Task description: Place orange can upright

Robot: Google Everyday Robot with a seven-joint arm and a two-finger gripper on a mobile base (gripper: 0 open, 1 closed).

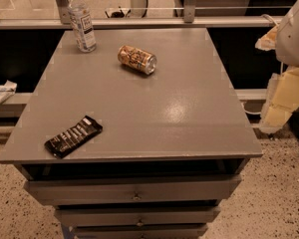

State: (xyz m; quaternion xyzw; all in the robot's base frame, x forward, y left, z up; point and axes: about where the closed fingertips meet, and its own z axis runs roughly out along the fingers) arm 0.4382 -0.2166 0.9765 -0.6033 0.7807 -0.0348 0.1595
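The orange can [136, 59] lies on its side on the grey table top [154, 113], at the back and a little left of the middle. One silver end faces front-right. My gripper [285, 99] shows as pale yellow parts below the white arm [295, 31] at the right edge of the view. It is off the table's right side, far from the can, and holds nothing that I can see.
A clear plastic water bottle [81, 20] stands upright at the table's back left corner, left of the can. A black snack bar wrapper [73, 136] lies near the front left edge. Drawers [134, 189] sit below the table top. A rail runs behind the table.
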